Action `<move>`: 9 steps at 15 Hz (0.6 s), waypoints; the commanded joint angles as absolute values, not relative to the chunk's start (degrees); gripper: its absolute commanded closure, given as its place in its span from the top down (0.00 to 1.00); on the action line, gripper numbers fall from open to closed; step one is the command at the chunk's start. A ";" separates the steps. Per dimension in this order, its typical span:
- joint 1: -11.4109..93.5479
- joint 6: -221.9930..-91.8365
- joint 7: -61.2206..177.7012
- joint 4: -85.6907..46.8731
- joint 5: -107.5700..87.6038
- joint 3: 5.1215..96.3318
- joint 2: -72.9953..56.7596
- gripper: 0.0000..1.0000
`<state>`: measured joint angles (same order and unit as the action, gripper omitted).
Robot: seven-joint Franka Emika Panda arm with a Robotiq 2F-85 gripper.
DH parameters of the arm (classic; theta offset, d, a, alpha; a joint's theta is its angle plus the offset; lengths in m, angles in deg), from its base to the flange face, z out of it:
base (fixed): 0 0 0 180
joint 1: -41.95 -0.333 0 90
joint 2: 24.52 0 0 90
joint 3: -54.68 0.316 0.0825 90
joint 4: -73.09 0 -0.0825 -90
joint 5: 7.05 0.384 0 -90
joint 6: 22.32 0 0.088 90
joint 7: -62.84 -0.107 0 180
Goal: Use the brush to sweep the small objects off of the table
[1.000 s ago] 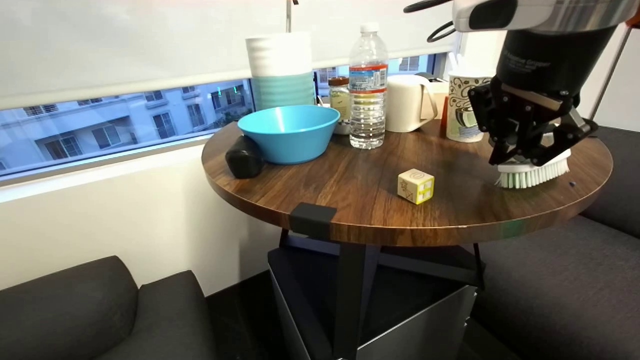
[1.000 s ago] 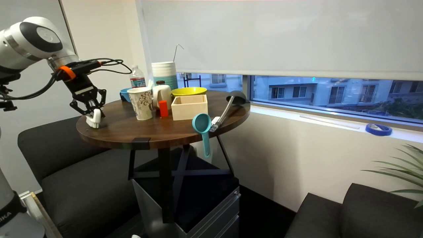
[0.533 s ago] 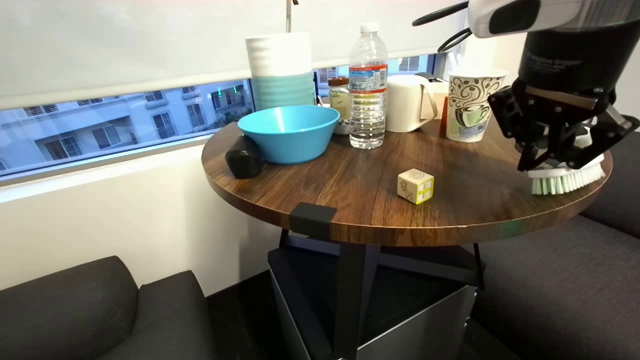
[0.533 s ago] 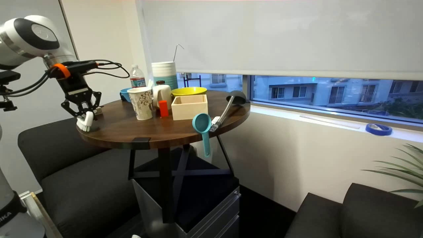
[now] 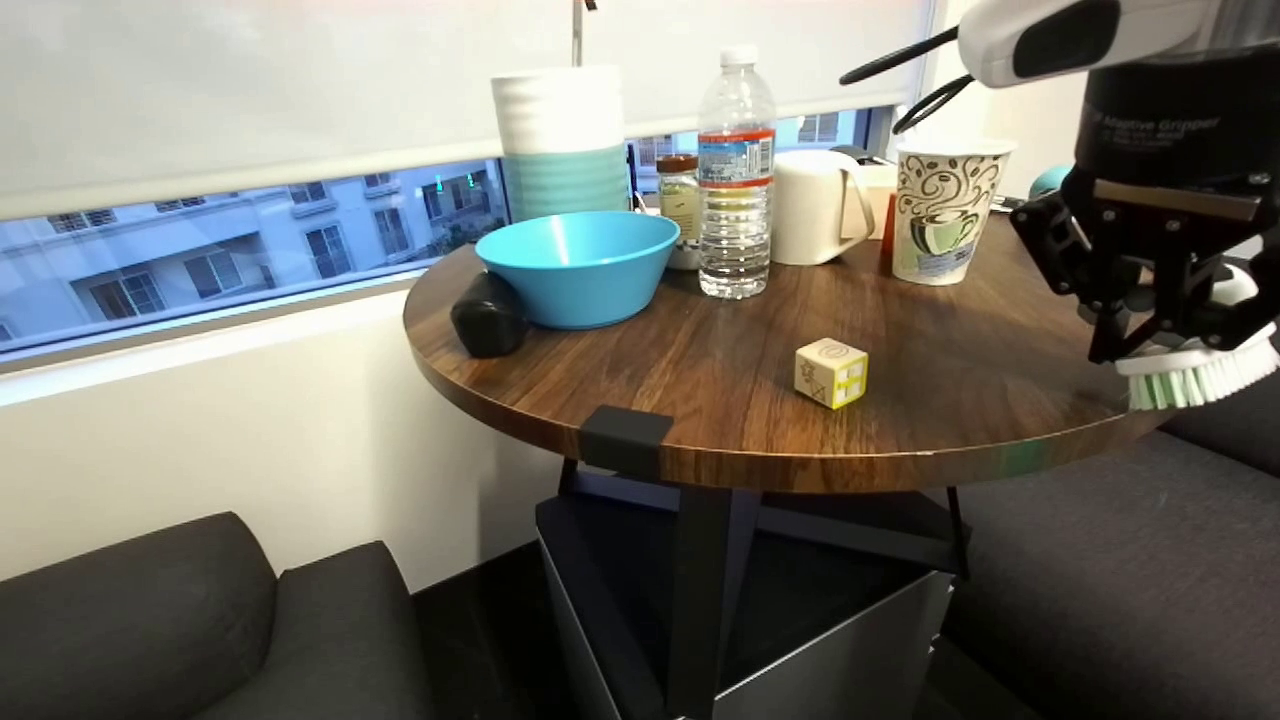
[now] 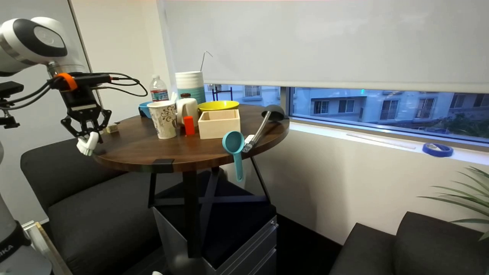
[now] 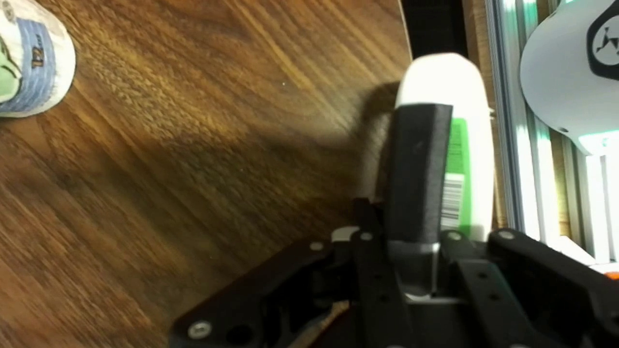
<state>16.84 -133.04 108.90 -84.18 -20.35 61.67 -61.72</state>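
In exterior view, left to right across worktop (image 5: 700,375): bowl (image 5: 585,290), bottle (image 5: 737,205), mug (image 5: 808,215), cup (image 5: 943,215). Jar (image 5: 678,208) behind, between bowl and bottle. Cube (image 5: 832,374) nearer front, right of bottle. Brush (image 5: 1200,375) in tool (image 5: 1158,338) at right rim, partly beyond worktop.

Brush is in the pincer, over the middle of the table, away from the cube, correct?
Not the middle: both exterior views show the brush at the edge of the table. It is indeed in the pincer, away from the cube.

I record: brush (image 6: 88,143) white, label (image 7: 459,150) green, bristles (image 5: 1205,382) white and pale green; tabletop (image 5: 690,370) brown wood-grain; hand (image 6: 91,136) black; bowl (image 5: 580,290) blue; cup (image 5: 945,215) white, brown-swirled.
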 commanded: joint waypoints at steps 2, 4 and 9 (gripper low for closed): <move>16.67 -129.78 111.04 -84.15 -18.64 61.38 -64.35 0.02; 17.20 -130.33 110.26 -84.14 -20.47 62.13 -65.68 0.02; 18.10 -134.06 108.01 -84.00 -27.26 64.58 -67.74 0.02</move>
<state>17.11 -131.83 109.44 -84.07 -23.20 62.53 -66.11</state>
